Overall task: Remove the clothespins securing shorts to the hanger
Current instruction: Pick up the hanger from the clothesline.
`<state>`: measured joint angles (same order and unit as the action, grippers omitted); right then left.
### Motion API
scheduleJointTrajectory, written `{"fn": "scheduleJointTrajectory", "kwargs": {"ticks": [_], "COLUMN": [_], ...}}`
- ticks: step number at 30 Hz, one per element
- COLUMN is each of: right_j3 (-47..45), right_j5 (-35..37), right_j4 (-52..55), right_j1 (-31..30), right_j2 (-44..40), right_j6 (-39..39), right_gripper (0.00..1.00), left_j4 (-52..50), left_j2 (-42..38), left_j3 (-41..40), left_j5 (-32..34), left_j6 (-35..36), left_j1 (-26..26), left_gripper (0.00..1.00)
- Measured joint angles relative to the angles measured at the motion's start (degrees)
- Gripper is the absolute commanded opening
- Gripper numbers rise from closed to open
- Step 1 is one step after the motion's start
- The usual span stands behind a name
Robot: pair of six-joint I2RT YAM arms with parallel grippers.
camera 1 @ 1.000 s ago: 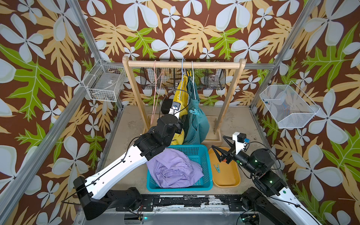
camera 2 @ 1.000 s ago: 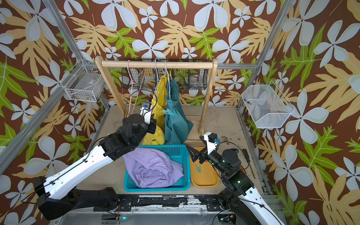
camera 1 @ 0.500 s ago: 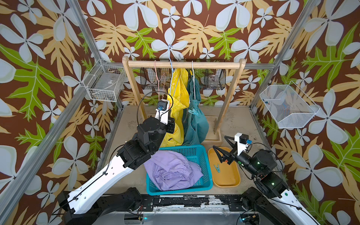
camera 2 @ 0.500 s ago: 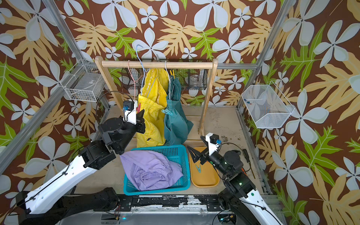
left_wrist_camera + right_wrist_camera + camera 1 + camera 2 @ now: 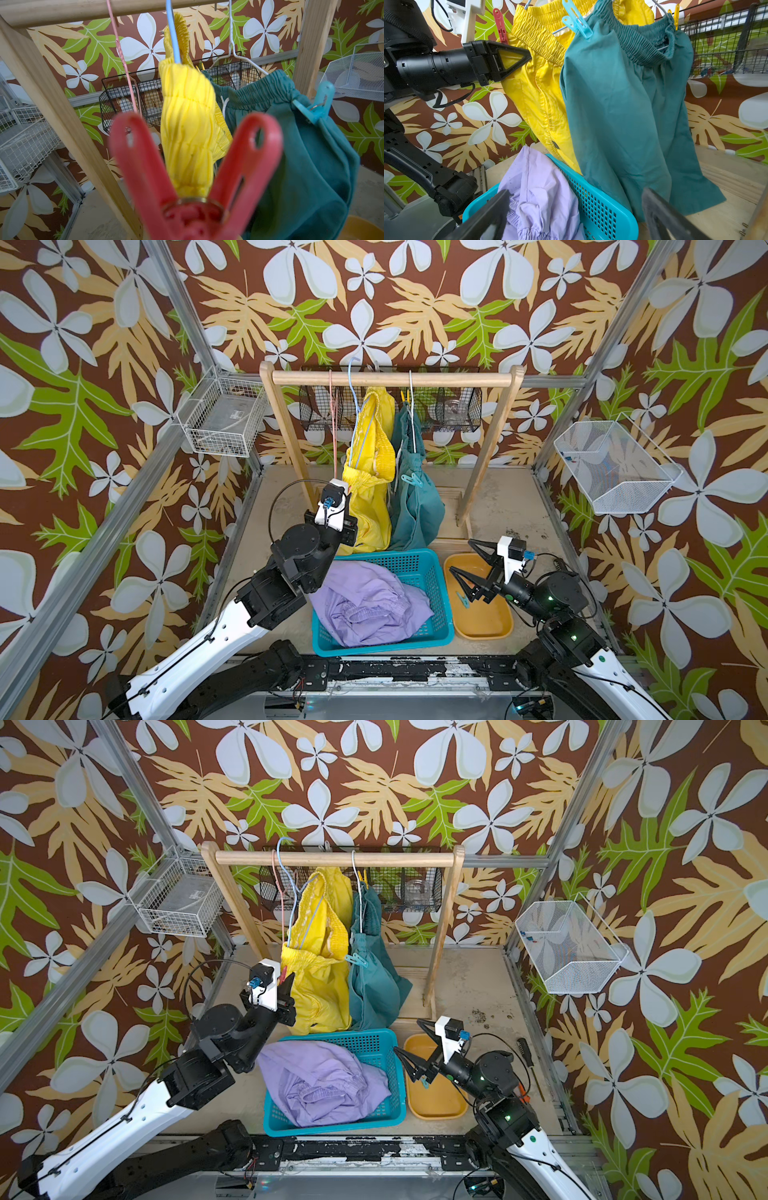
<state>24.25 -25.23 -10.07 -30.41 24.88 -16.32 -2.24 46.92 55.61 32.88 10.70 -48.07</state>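
My left gripper (image 5: 287,982) is shut on a red clothespin (image 5: 195,176) right at the near corner of the yellow shorts (image 5: 370,472); whether the pin still bites the waistband I cannot tell. The yellow shorts hang on a blue hanger (image 5: 353,406). Beside them the teal shorts (image 5: 415,506) hang on a white hanger, with a light blue clothespin (image 5: 577,22) and a yellow clothespin (image 5: 676,12) on the waist. The lilac shorts (image 5: 365,610) lie in the blue basket (image 5: 440,572). My right gripper (image 5: 461,556) is open and empty over the orange tray (image 5: 494,626).
A teal clothespin (image 5: 462,600) lies in the orange tray. An empty pink hanger (image 5: 332,418) hangs on the wooden rack (image 5: 390,378). Wire baskets are fixed on the left wall (image 5: 222,423), the right wall (image 5: 615,466) and behind the rack.
My left gripper has drawn back to the left and toward the front with the red clothespin. The yellow shorts have swung back and hang wider. The right arm has barely moved.
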Motion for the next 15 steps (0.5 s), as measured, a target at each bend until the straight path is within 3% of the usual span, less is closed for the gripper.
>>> {"fn": "scheduleJointTrajectory", "kwargs": {"ticks": [5, 15], "right_j3": [-2.51, -4.81], "right_j5": [-0.68, 1.68], "right_j4": [-3.48, -8.59], "right_j1": [-0.42, -2.36], "right_j2": [0.98, 5.09], "right_j6": [-1.29, -1.25], "right_gripper": [1.00, 1.00], "left_j4": [5.68, 11.52], "left_j2": [-8.07, -13.55], "left_j3": [-7.85, -11.85], "left_j5": [-2.86, -8.96], "left_j6": [4.72, 12.04], "left_j1": [0.00, 0.02], "left_gripper": [0.00, 0.00]}}
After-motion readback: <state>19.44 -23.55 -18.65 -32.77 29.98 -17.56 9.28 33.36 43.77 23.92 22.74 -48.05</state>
